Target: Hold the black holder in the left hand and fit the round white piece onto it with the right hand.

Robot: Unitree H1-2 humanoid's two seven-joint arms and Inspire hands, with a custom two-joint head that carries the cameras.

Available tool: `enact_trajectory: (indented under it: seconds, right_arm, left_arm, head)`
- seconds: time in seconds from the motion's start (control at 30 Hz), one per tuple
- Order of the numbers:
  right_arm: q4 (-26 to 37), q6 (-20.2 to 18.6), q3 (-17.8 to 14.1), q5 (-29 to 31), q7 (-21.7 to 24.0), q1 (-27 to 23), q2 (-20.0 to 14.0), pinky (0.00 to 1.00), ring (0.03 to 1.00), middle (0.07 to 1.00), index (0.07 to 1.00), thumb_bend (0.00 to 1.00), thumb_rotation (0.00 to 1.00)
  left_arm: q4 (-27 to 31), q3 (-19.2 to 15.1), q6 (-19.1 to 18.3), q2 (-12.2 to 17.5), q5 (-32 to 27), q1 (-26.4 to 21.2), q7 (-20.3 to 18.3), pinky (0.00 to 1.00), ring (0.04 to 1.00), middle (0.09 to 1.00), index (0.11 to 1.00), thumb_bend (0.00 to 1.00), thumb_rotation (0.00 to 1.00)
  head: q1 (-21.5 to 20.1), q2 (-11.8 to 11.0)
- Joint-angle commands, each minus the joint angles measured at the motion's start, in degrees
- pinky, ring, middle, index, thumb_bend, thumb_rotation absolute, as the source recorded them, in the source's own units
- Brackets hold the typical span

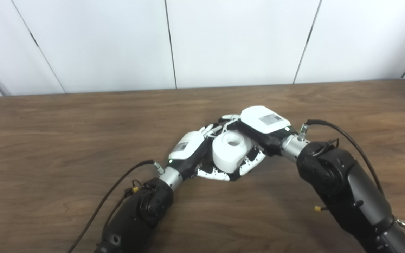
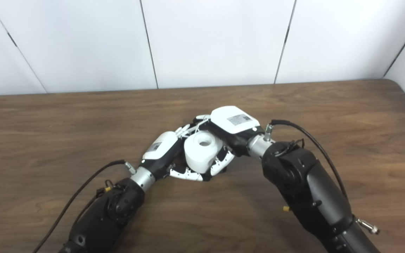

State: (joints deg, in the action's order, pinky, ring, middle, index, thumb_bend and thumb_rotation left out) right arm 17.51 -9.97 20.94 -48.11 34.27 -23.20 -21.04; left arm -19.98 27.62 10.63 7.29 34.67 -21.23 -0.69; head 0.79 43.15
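Note:
The round white piece (image 1: 231, 151), a short thick cylinder with a hole in its top, is held above the table's middle between both hands. My right hand (image 1: 263, 127) comes in from the right, and its fingers (image 1: 253, 162) wrap the piece's right side and far edge. My left hand (image 1: 188, 149) meets it from the left, with its fingers (image 1: 213, 173) curled round the bottom of the piece. The black holder is almost wholly hidden under the piece and inside the left hand; only dark shapes show there. The two hands touch each other.
The wooden table (image 1: 83, 140) stretches out on all sides of the hands. Its far edge meets a white panelled wall (image 1: 223, 42). Black cables (image 1: 346, 137) loop off both wrists, and the forearms fill the lower picture.

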Motion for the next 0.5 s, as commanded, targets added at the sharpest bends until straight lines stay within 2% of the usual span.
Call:
enact_trajectory:
  seconds: [0.0, 0.2, 0.37, 0.47]
  right_arm:
    - [1.91, -0.59, -1.08, 0.22, 1.0, -1.32, -1.11, 0.7, 0.84, 0.946, 0.99, 0.91, 0.26]
    - [2.55, -1.68, -2.96, 0.64, 1.82, -2.08, -1.5, 0.76, 0.906, 0.999, 1.0, 0.95, 0.29]
    - [2.56, -1.44, -4.54, 0.81, 0.95, -2.35, -1.44, 0.77, 0.898, 1.0, 1.0, 0.94, 0.27]
    - [2.68, -1.16, -5.39, 1.14, 0.0, -2.38, -1.13, 0.75, 0.882, 1.0, 1.0, 0.94, 0.27]
  left_arm:
    - [-3.66, 2.65, -0.85, -0.86, 0.31, 3.35, -3.38, 1.0, 1.0, 0.941, 0.481, 0.52, 0.06]
    - [-3.8, 2.55, -0.71, -0.71, -0.04, 3.4, -3.41, 1.0, 1.0, 0.939, 0.481, 0.52, 0.06]
    - [-3.72, 2.65, -0.78, -0.54, 0.22, 3.51, -3.35, 1.0, 1.0, 0.937, 0.481, 0.52, 0.06]
    - [-3.72, 2.62, -0.69, -0.43, 0.04, 3.64, -3.46, 1.0, 1.0, 0.936, 0.481, 0.52, 0.06]
  head:
    - [-0.06, 0.0]
    - [-0.27, -0.06]
    - [-0.31, -0.04]
    - [-0.45, 0.06]
